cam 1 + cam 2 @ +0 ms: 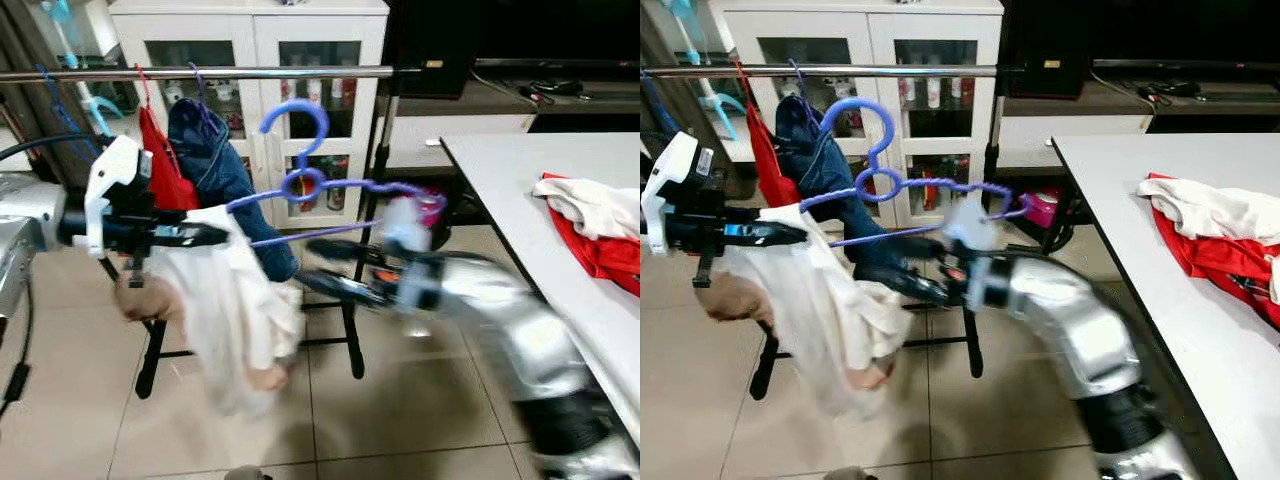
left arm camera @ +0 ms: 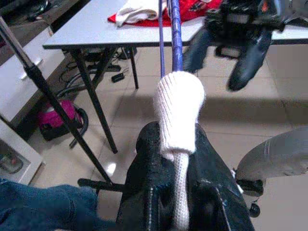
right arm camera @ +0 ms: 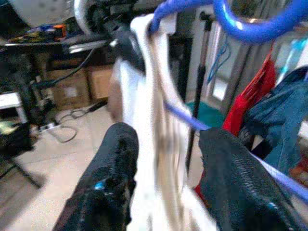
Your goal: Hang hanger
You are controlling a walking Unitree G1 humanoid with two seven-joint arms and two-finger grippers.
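A blue plastic hanger (image 1: 303, 183) is held up in the air, its hook (image 1: 297, 118) just below the metal clothes rail (image 1: 250, 72). A white garment (image 1: 235, 310) hangs from the hanger's left end. My left gripper (image 1: 205, 235) is shut on that cloth-covered end (image 2: 178, 106). My right gripper (image 1: 335, 268) is blurred with motion, just under the hanger's lower bar. In the right wrist view its fingers (image 3: 108, 178) stand apart, open, with the white garment (image 3: 154, 110) and the blue bar (image 3: 185, 118) between and beyond them.
A red garment (image 1: 165, 165) and a blue denim one (image 1: 215, 160) hang on the rail's left part. A white glass-door cabinet (image 1: 250, 30) stands behind. A white table (image 1: 520, 170) on the right carries red and white clothes (image 1: 590, 215). The floor is tiled.
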